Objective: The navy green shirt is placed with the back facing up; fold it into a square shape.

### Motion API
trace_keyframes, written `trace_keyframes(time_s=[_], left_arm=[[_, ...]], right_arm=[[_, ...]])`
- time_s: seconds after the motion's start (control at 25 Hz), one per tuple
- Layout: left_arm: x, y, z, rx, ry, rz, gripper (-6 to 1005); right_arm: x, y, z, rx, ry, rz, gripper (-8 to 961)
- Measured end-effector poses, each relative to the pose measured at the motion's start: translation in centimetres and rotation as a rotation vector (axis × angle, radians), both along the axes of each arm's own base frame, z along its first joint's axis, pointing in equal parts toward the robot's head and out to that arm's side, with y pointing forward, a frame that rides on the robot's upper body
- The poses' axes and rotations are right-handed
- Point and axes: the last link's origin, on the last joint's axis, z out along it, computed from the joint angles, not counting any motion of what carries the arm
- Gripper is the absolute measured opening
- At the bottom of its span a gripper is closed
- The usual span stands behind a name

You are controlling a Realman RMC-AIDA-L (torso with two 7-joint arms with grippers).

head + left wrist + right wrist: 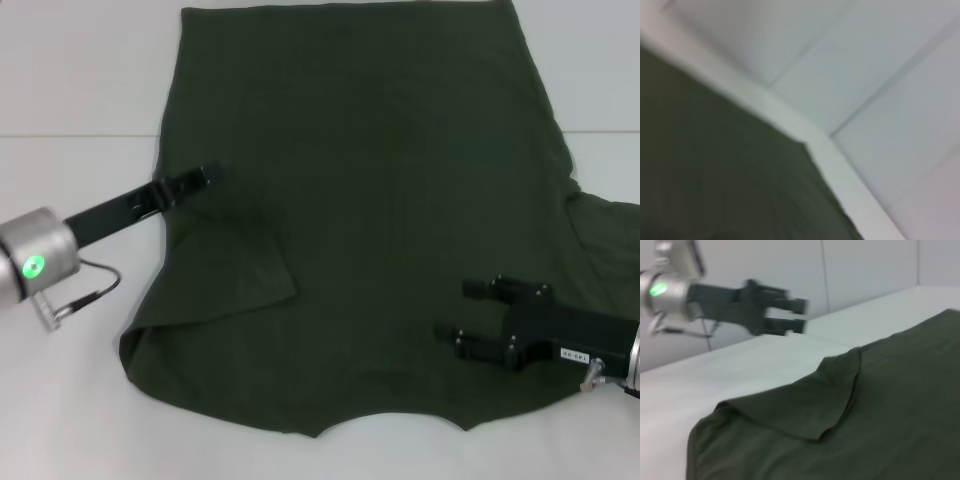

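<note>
**Shirt flat, left sleeve folded in**

The large dark olive-green soft-fabric shirt (pixel 380 210) lay spread on the white table (pixel 70 90), its left sleeve turned inward. My left gripper (pixel 208 175) hovered at the shirt's left edge, fingers parted, holding nothing. My right gripper (pixel 462 310) sat over the lower right fabric, open and empty.

Silver wrist (pixel 40 255) with green light, black fingers (pixel 205 175).
</note>
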Motion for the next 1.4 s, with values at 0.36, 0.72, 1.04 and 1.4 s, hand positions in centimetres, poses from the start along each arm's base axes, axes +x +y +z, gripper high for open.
trace_keyframes(time_s=[0.36,0.72,1.04,1.4], left_arm=[[-0.8,-6.7,-0.4,0.092,0.373,-0.565,547],[-2.0,-9.0,-0.2,0.051,0.496,-0.690,567],[-1.7,-9.8,0.1,-0.014,0.512,-0.771,859],[-1.4,-9.9,0.0,-0.023,0.506,-0.802,904]], right_arm=[[0.9,0.7,2.1,0.076,-0.002,-0.055,820],[2.4,1.1,8.4,0.146,-0.009,-0.247,819],[0.9,1.8,16.3,0.083,-0.097,-0.670,819],[0.8,4.6,19.6,0.154,-0.238,-0.986,818]])
